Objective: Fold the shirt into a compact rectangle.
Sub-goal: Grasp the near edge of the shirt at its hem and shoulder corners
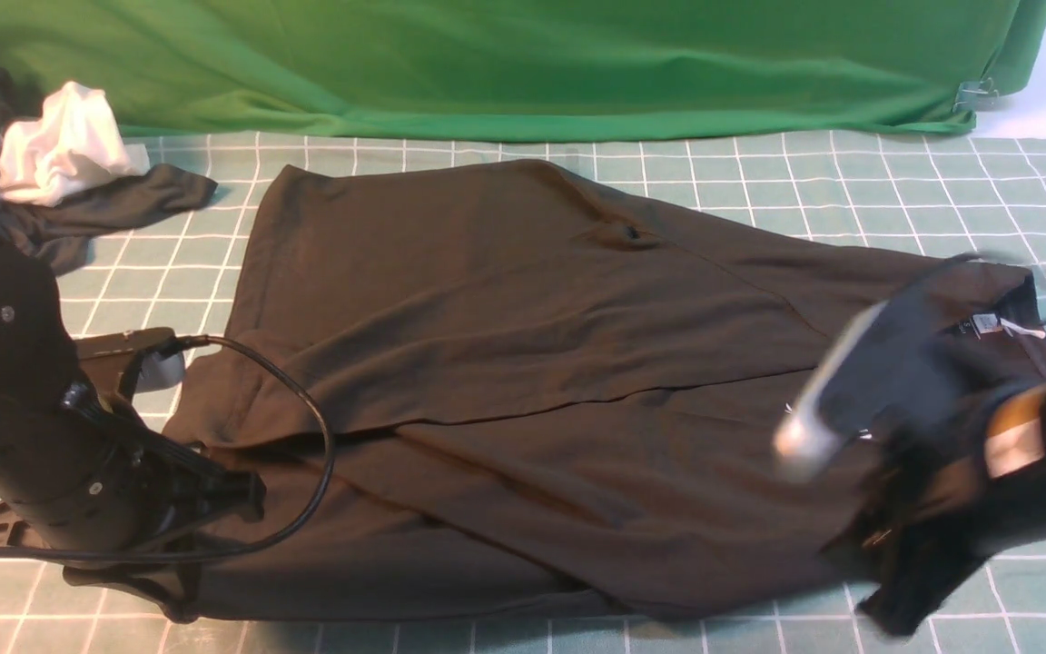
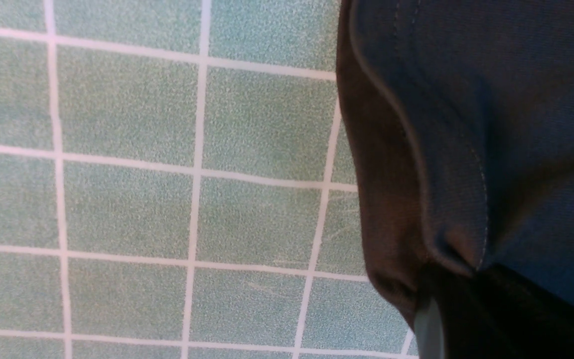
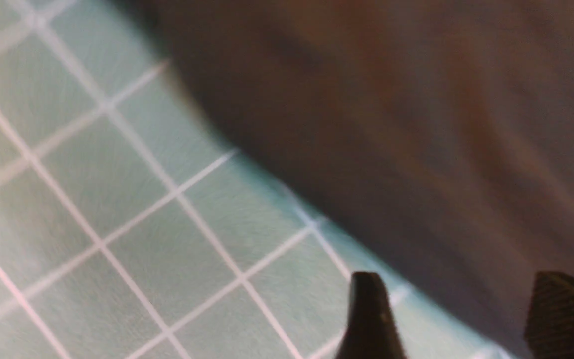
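The black shirt (image 1: 505,363) lies spread across the checked table cover, its far long side folded over toward the middle. Its collar with the white neck label (image 1: 986,324) is at the right. My left gripper (image 1: 232,495) is low at the shirt's near left corner and is shut on the hem; in the left wrist view the stitched hem (image 2: 466,209) runs down into the jaws of that gripper (image 2: 461,319). My right gripper (image 1: 895,563) is motion-blurred over the shirt's near right part. It (image 3: 459,299) is open, with nothing between its fingers, over the shirt's edge (image 3: 416,149).
A smaller dark garment bunched with a white cloth (image 1: 60,154) sits at the far left corner. A green backdrop (image 1: 505,64) hangs along the back, held by a metal clip (image 1: 977,94). The left arm's black cable (image 1: 319,436) loops over the shirt. The teal grid cover (image 1: 850,173) shows around it.
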You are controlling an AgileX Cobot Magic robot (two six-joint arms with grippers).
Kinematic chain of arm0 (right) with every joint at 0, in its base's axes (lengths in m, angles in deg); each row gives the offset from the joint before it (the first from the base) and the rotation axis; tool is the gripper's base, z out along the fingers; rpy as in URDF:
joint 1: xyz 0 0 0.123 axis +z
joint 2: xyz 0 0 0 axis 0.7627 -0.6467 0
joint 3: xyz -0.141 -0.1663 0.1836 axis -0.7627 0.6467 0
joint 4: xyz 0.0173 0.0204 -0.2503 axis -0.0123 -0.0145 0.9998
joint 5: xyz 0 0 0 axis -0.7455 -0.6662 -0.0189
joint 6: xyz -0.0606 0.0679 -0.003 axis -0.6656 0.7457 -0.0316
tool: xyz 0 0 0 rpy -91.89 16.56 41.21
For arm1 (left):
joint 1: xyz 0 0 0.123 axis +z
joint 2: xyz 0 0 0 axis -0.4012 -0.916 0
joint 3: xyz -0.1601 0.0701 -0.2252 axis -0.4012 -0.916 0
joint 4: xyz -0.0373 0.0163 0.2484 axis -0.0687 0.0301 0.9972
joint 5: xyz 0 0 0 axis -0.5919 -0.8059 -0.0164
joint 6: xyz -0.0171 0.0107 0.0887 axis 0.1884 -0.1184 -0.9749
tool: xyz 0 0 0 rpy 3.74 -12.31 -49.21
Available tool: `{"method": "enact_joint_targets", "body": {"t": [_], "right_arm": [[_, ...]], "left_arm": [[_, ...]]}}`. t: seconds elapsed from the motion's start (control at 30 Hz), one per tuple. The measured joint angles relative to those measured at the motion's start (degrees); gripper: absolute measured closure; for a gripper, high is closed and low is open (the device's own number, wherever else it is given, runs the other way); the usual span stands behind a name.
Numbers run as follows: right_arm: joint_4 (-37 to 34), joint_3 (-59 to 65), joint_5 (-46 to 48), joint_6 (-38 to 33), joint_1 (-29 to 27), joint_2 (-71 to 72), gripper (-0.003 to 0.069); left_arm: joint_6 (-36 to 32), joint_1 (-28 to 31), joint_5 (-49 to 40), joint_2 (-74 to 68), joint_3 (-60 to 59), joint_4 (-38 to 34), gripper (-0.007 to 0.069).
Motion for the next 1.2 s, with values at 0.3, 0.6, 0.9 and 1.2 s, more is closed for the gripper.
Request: {"method": "enact_joint_targets", "body": {"t": [0.3, 0.6, 0.9, 1.2], "right_arm": [[18.83, -0.1, -0.4, 10.94, 8.64, -14.43, 0.0192], [29.79, -0.63, -0.72, 22.95, 9.0, -16.9, 0.0191], [31.49, -0.63, -2.21, 23.49, 9.0, -17.1, 0.0236], [31.47, -0.63, -3.24, 23.49, 9.0, -17.58, 0.0589]], "left_arm": [[-0.94, 0.0, 0.44, 0.0, 0.02, 0.17, 0.0608], [-1.7, 0.0, 0.62, 0.0, 0.02, 0.17, 0.0608], [-1.78, 0.0, 0.62, 0.0, 0.02, 0.17, 0.0608], [-2.86, 0.0, 0.62, 0.0, 0.17, 0.37, 0.0608]]}}
